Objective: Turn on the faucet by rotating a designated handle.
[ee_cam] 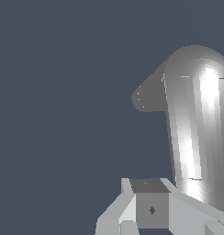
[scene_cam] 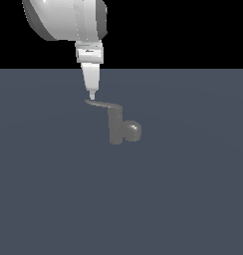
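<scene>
The dull grey faucet [scene_cam: 115, 128] stands upright on the floor, its rounded spout stub [scene_cam: 133, 131] pointing to the exterior view's right. The thin flat handle [scene_cam: 102, 104] projects from its top toward the exterior view's left. My gripper [scene_cam: 92, 94] points straight down, its tip just above the handle's free end; its fingers look pressed together with nothing between them. Whether the tip touches the handle I cannot tell. In the wrist view the handle [ee_cam: 196, 133] is a long shiny bar running beside my gripper [ee_cam: 149, 197], and part of the faucet [ee_cam: 146, 97] sticks out beyond it.
A flat blue-grey floor [scene_cam: 54, 189] lies all around the faucet. The white arm and wrist [scene_cam: 68, 20] hang above the handle's end. No other object shows in either view.
</scene>
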You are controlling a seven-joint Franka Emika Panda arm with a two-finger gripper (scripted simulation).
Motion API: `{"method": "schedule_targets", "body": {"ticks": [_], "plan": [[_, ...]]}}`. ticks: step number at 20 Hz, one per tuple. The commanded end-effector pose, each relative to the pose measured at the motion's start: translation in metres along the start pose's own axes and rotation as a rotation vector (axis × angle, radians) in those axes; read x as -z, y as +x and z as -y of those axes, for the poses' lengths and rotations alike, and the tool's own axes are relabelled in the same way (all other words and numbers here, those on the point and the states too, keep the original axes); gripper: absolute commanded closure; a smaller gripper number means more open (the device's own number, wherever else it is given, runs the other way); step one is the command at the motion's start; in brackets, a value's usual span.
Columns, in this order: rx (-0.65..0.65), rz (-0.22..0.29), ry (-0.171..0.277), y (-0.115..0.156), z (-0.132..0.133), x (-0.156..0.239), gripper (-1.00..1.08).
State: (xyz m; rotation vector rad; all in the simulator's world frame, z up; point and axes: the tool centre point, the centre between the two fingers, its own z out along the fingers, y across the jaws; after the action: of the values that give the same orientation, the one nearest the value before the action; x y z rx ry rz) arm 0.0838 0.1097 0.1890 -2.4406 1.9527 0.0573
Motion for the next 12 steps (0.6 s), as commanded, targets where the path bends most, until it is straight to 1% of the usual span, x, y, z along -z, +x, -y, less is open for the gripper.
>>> {"method": "schedule_targets", "body": {"ticks": [1, 6, 12], "plan": [[-0.026, -0.018, 0.006, -0.0011, 0.0052, -0.0075, 1.08], [-0.05, -0.036, 0.011, -0.0026, 0.0099, -0.0152, 1.08], [-0.051, -0.037, 0.011, -0.003, 0.0101, -0.0159, 1.08]]}}
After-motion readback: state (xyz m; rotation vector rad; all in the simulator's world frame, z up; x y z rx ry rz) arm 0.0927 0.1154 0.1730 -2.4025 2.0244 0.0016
